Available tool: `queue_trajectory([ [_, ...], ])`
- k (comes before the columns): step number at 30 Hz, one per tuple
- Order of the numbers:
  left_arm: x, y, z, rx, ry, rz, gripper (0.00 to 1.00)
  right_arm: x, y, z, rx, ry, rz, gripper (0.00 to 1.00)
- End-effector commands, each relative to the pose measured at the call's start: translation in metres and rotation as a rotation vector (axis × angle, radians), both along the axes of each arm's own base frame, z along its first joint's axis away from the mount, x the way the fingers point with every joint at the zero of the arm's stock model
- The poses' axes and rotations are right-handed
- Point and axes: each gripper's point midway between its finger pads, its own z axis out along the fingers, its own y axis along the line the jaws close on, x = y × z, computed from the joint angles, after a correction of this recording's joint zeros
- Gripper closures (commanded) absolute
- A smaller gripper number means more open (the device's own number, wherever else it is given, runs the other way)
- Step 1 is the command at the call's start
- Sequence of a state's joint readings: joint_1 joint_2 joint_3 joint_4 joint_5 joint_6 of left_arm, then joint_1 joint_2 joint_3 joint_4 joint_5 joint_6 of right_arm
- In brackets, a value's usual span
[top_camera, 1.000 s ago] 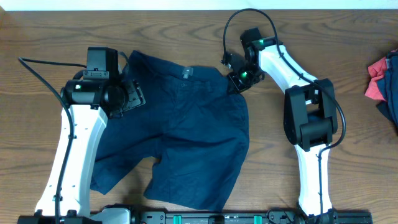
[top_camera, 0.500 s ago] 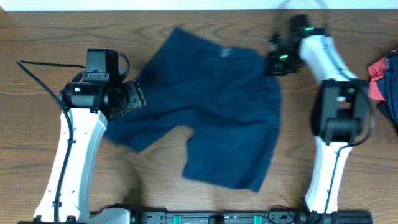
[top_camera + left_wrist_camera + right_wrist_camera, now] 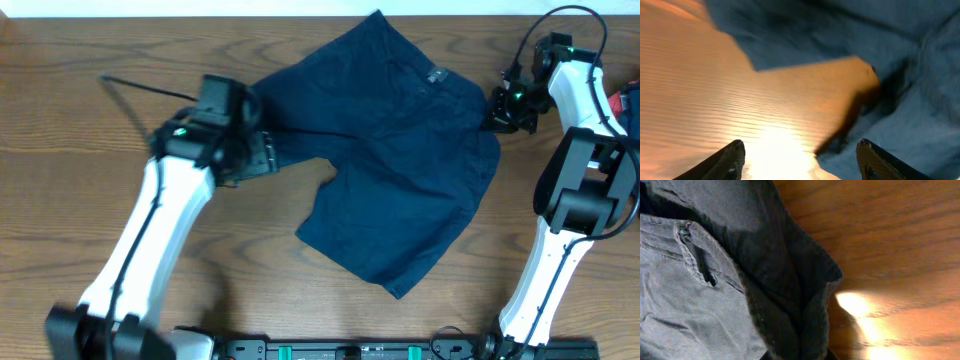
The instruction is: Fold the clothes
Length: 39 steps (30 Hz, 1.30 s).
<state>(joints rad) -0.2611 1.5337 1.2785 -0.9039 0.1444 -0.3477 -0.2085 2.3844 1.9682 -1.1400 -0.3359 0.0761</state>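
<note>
You're flattening the clothes (image 3: 400, 170): the right gripper (image 3: 498, 108) pinches their upper-right corner, and the left gripper (image 3: 800, 150), spread, probably needs a leg hem next.

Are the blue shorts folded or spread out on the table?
Spread out. The shorts lie flat on the table with both legs showing apart, neither laid over the other.

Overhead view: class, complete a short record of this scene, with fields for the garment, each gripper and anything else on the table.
garment: clothes, dark navy shorts, spread unfolded on the table
left gripper: open, empty, above bare wood beside a leg of the shorts
right gripper: shut on the clothes at the waistband corner
other: red cloth at the table's right edge
</note>
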Motion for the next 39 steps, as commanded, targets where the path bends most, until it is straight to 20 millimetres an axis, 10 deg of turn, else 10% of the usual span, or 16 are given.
queue_trajectory([
  [1,-0.012,-0.033,-0.036,-0.044,0.127,-0.072,0.27,0.005,0.015,0.0,0.012,-0.004,0.017,0.99],
  [9,-0.027,-0.078,-0.093,-0.037,0.27,-0.175,0.12,0.003,0.02,0.002,0.036,0.0,0.02,0.99],
  [18,-0.043,-0.106,-0.106,-0.08,0.324,-0.267,0.09,0.002,0.02,0.002,0.035,-0.001,0.033,0.99],
  [22,-0.053,-0.114,-0.113,-0.067,0.346,-0.298,0.36,0.002,0.02,0.002,0.036,0.002,0.033,0.99],
  [28,-0.06,-0.114,-0.142,-0.039,0.421,-0.278,0.38,-0.001,0.02,0.002,0.037,0.009,0.048,0.99],
  [31,-0.056,-0.115,-0.155,-0.037,0.425,-0.271,0.94,-0.002,0.02,0.002,0.037,0.011,0.054,0.99],
  [39,-0.015,-0.064,-0.164,0.122,0.323,-0.117,0.94,-0.005,0.021,0.002,0.04,0.021,0.054,0.99],
])
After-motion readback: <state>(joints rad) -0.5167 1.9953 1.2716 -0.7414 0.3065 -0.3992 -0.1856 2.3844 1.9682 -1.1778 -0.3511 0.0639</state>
